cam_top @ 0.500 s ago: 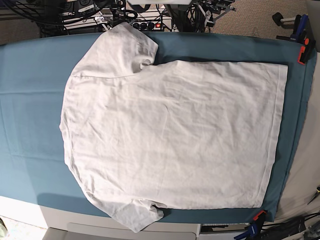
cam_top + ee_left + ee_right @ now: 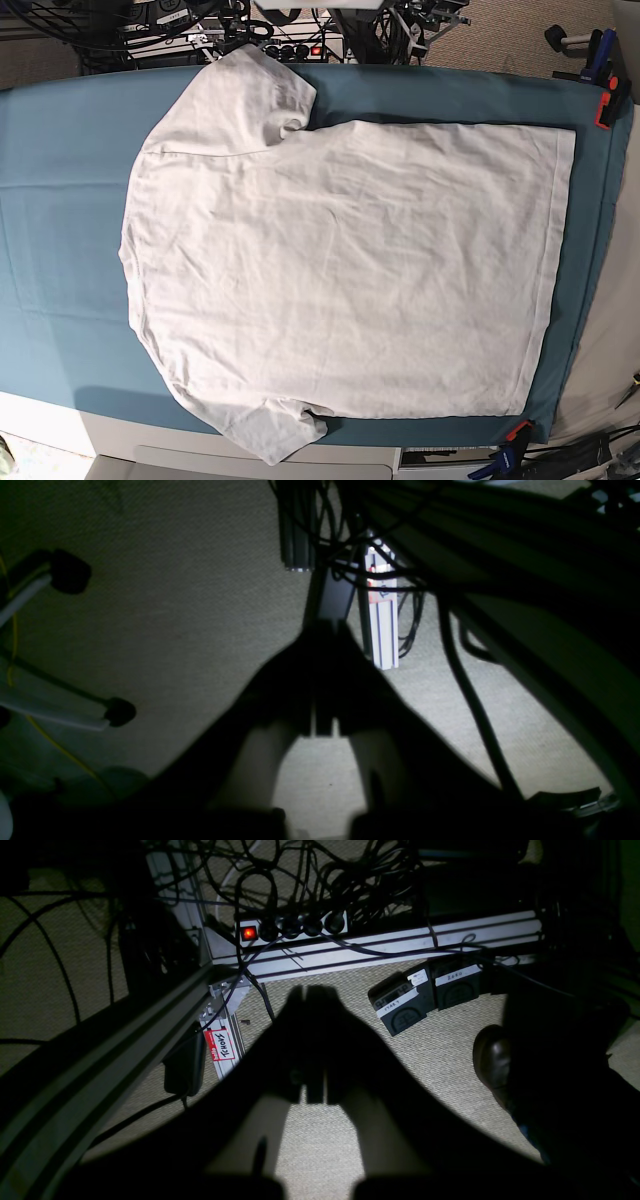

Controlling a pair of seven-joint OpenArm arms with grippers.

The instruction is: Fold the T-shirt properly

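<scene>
No shift: T-shirt (image 2: 340,270) flat, sleeve tips past teal sheet (image 2: 60,230).

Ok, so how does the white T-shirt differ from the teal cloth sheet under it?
The T-shirt is white and lightly wrinkled; the teal cloth sheet looks smoother. The T-shirt lies on top with sleeves spread and its hem toward the base view's right, while the sheet runs wider, showing on every side, with orange clips at its right-hand corners. Both lie flat and unfolded.
</scene>
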